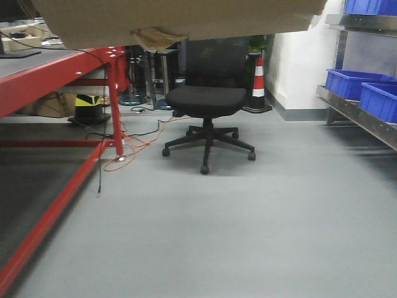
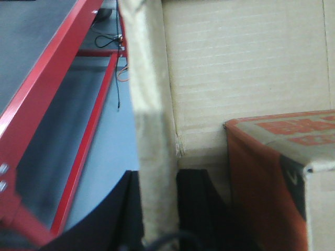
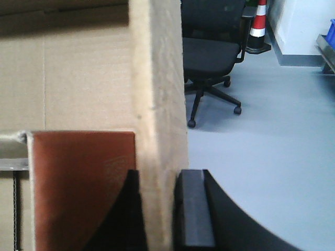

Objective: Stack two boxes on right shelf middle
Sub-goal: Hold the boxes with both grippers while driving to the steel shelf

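The left tool is pinching one upright wall of the large cardboard box, its dark fingers pressing on either face of the board. The right tool is clamping the opposite wall in the same way. Inside, a smaller box with orange print is sitting against the inner wall. In the front view the carton's underside is hanging across the top of the frame, well apart from the stainless-steel shelf at the right.

The whole load is probably hanging from two thin corrugated walls, so either one is liable to buckle, tear or slide out from between the fingers. If the arms are not moving together, the carton is likely to twist and tilt, sending the smaller box sliding. The blue bins are occupying the visible stretch of the shelf board, so a careless approach is risking a knock against them. The office chair is standing ahead.
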`<state>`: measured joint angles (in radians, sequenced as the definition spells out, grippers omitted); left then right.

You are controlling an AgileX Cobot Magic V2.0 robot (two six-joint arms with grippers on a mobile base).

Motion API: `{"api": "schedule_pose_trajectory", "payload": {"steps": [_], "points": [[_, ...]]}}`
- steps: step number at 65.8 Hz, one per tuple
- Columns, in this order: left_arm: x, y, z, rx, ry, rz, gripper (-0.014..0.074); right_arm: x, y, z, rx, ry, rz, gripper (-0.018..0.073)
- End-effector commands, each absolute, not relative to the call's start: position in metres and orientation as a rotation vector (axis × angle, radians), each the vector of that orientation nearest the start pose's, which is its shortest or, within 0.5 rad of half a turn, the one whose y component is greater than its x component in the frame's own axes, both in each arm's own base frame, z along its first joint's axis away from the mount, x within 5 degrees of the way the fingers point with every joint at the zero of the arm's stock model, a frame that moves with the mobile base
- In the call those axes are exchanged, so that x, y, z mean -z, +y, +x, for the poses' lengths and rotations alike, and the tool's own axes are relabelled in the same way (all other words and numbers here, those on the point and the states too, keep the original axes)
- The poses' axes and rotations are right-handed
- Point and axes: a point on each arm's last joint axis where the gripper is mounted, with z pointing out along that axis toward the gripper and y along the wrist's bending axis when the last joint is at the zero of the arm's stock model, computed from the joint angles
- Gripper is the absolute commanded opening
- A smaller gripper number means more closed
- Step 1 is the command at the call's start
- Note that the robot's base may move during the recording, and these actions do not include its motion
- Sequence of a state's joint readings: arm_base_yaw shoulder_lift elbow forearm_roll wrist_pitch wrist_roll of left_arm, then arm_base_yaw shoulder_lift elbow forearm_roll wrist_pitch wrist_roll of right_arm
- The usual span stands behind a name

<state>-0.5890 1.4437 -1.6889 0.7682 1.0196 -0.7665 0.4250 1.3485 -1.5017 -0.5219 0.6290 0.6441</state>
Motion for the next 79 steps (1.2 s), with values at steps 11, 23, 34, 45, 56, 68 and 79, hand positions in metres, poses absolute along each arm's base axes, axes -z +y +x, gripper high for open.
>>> {"api": "schedule_pose_trajectory", "payload": {"steps": [11,23,34,45,56,68,79], "points": [[-0.4754,-0.1224,0.2768,-0.087,1.973,-0.062,-0.0111,-0.4811,0.1028,0.2743,-0.252,1.731,-0.039,-0.0153],[-0.4754,-0.1224,0.2768,-0.087,1.973,-0.062,-0.0111,-0.4811,0.1028,0.2743,-0.252,1.731,-0.039,-0.0153],[-0.4754,-0.1224,0.2768,-0.087,1.973,-0.062,-0.0111,-0.4811,0.1028,0.2743,-0.252,1.731,-0.039,-0.0153],[-0.4754,-0.1224,0.2768,-0.087,1.973,-0.062,-0.0111,-0.4811,0.1028,0.2743,-0.252,1.731,-0.039,-0.0153],[-0.4754,-0.1224,0.2768,-0.087,1.973,-0.062,-0.0111,-0.4811,0.1028,0.2743,-0.252,1.731,-0.039,-0.0153],[-0.4754,-0.1224,0.2768,-0.087,1.973,-0.062,-0.0111,-0.4811,0.1028,0.2743,-0.252,1.731,-0.039,-0.0153],[-0.4754,-0.1224,0.2768,-0.087,1.973,-0.062,-0.0111,-0.4811,0.1028,0.2743,-0.252,1.731,-0.039,-0.0153]]}}
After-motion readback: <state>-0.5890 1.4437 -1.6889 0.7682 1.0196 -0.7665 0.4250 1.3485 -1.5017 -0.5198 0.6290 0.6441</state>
